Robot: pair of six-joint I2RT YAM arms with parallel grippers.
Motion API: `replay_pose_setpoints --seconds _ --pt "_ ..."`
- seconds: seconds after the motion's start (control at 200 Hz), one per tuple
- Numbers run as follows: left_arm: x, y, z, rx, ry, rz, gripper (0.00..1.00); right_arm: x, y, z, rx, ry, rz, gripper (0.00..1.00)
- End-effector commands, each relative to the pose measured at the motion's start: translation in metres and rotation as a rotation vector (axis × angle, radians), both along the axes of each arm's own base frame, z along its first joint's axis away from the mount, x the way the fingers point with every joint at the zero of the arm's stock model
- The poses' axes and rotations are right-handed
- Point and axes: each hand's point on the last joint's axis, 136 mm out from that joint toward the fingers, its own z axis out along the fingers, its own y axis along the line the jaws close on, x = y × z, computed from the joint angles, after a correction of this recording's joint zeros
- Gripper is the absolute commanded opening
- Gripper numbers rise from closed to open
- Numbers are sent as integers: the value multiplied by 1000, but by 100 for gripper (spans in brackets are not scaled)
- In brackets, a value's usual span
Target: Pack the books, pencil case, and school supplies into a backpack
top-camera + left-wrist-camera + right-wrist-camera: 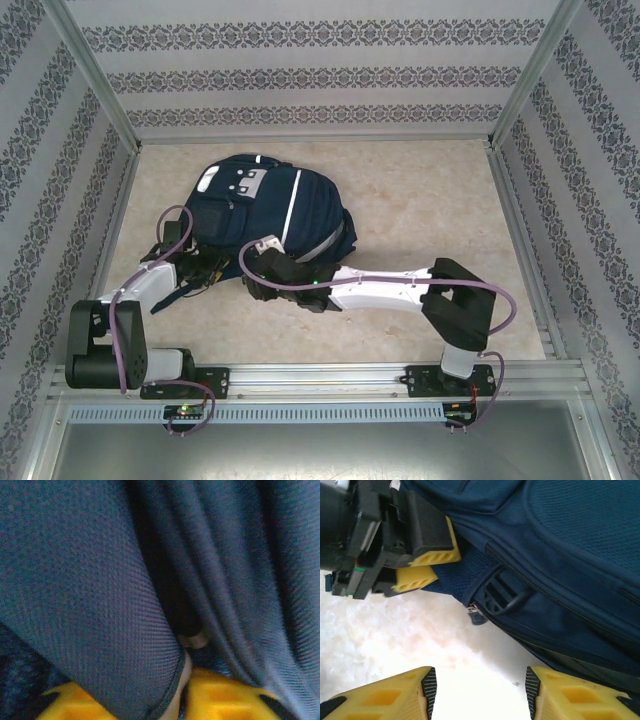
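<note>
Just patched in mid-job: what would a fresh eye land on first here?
The big navy backpack lying flat mid-table. At its near edge, the left gripper has its jaws pinched on a fold of the bag's fabric, while the right gripper hangs open over bare table beside it.

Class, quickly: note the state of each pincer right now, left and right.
Left pincer: closed on a fold of the backpack fabric.
Right pincer: open, holding nothing.
</note>
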Motion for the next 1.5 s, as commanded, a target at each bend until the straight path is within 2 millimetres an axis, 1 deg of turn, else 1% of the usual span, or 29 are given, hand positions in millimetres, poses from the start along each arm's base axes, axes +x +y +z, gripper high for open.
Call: replay_pose_setpoints --seconds 0.0,0.06,0.13,0.27,0.44,0.52,0.594,0.784,0.869,0.964,1.014,1.089,1.134,1.209,1.359,1.494 --pt "12 11 5 28 -51 36 16 -1 16 -7 -35 -29 20 50" --pt "10 12 11 29 -49 47 7 -4 22 -13 -44 -32 22 50" --pt "5 13 17 28 -38 63 0 -5 27 -20 -58 -37 15 48" --pt "-3 12 30 8 -53 105 0 -1 28 -33 -89 -45 -35 45" --pt "-17 8 37 -16 -59 127 0 5 31 -51 -111 -31 -77 43" --pt "-22 6 36 -26 -55 126 0 8 35 -56 -110 -33 -93 43" --pt "-26 5 34 -26 -45 118 0 13 39 -58 -110 -44 -107 47" --pt "-33 2 29 -34 -33 110 0 22 55 -62 -102 -64 -138 47" --pt "-34 2 29 -36 -31 107 0 29 56 -66 -113 -71 -178 46" --pt "-35 2 29 -34 -32 101 0 34 55 -71 -123 -77 -222 43" --pt "-36 2 29 -34 -28 101 0 37 55 -70 -120 -84 -235 38" --pt "-36 2 29 -30 -29 99 0 39 54 -69 -123 -94 -243 23" --pt "-36 2 29 -26 -29 98 0 40 51 -68 -132 -97 -249 16" --pt "-36 3 29 -21 -29 99 0 39 45 -68 -148 -96 -256 0" --pt "-38 11 28 31 -17 105 0 34 29 -60 -157 -94 -270 0" --pt "-36 20 29 84 -13 117 0 30 7 -58 -174 -75 -286 0"
